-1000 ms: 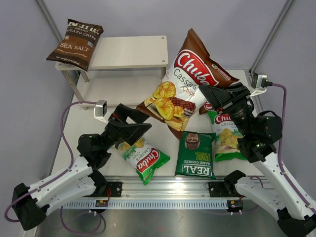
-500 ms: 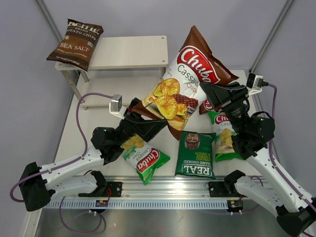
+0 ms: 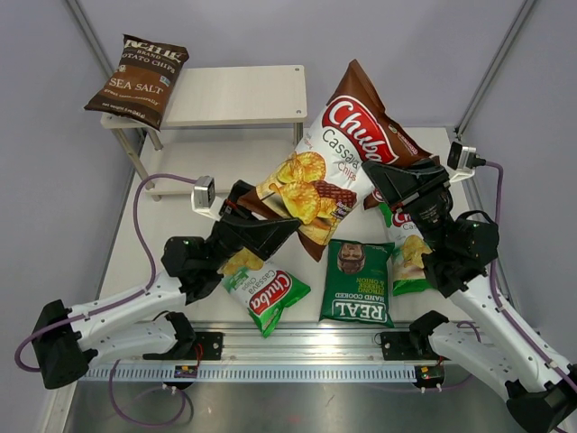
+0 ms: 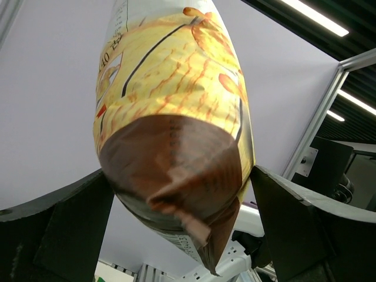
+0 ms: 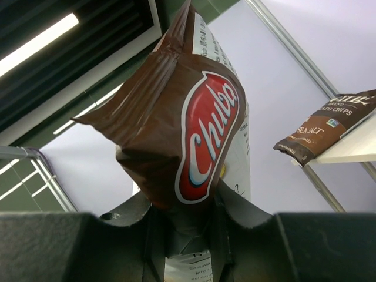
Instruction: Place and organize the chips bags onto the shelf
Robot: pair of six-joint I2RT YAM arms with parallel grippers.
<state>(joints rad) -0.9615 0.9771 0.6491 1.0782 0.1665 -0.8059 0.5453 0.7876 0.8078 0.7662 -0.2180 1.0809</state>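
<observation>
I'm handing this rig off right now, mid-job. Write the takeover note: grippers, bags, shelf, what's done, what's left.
Right gripper: shut on the large brown-and-white Chuba bag near its logo end, holding it in the air.
Left gripper: fingers wide around that bag's lower end; whether they grip it is unclear.
Done: dark brown Sea Salt bag lies on the top board of the cream two-tier shelf, overhanging its left end.
Left: the held bag, plus four on the table: small green Chuba bag by the left arm, dark green REAL bag, second green Chuba bag under the right arm, another brown Chuba bag mostly hidden behind the held one.
</observation>
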